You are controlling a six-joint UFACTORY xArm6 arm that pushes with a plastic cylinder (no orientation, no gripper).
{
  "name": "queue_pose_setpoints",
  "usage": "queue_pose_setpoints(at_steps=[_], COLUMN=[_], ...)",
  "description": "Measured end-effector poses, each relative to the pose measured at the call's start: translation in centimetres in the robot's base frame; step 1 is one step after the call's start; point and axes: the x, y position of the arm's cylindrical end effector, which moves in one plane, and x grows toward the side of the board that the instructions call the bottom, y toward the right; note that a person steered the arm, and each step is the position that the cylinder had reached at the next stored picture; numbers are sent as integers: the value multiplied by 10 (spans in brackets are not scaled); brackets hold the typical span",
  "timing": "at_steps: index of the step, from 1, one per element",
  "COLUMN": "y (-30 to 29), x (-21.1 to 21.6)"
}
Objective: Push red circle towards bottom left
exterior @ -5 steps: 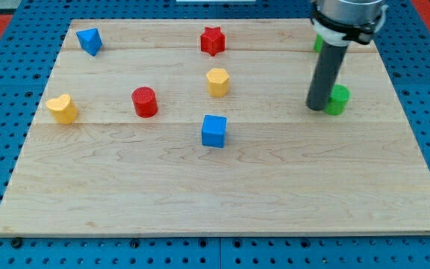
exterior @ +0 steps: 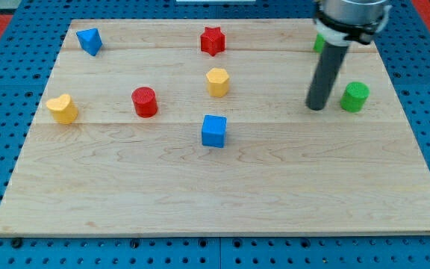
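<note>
The red circle (exterior: pixel 145 101) sits on the wooden board (exterior: pixel 215 187), left of centre. My tip (exterior: pixel 316 107) rests on the board far to the red circle's right, just left of a green circle (exterior: pixel 354 97) and apart from it. The rod rises to the view's top right and hides most of another green block (exterior: pixel 318 42) behind it.
A yellow heart (exterior: pixel 63 108) lies left of the red circle. A blue triangle-like block (exterior: pixel 89 40) is at the top left, a red star (exterior: pixel 213 40) at top centre, a yellow hexagon (exterior: pixel 217 81) at centre, and a blue cube (exterior: pixel 214 131) below it.
The green circle has moved right, away from the rod. My tip has stayed at about the same place.
</note>
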Motion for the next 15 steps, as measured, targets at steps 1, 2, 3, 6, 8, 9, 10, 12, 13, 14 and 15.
queue_pose_setpoints(at_steps=[1,2,3,6,8,9,10,12,13,14,15], y=[-13,-59,-94,-206,-264,-266,-267,-247,-262,-283,-256], x=[-22,-28,-21,-36,-37,40,52,40,74,82,59])
